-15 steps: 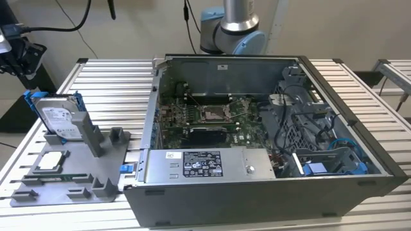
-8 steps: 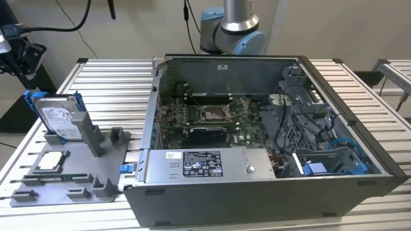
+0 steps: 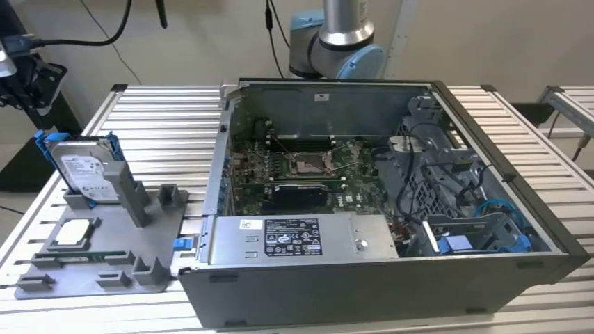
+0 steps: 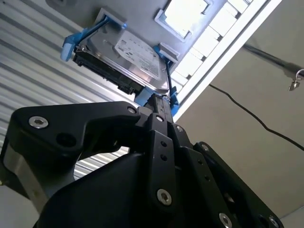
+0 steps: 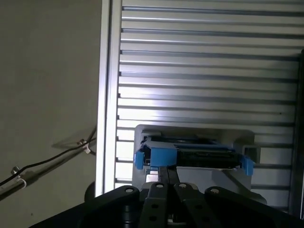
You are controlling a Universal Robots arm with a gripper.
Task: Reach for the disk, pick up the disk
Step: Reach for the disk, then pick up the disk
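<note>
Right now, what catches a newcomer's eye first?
The open computer case, boards and cables bare, sits mid-table. At the exterior view's left, a disk with blue rails stands in a grey holder; in the first wrist view the black hand is aimed at it.

Slatted aluminium table [image 3: 167,118], second table [image 3: 571,101] beside it, plain beige wall [image 3: 204,42] behind

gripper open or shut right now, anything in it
Gripper: closed, holding nothing; the disk stands in the grey holder, apart from the gripper.
</note>
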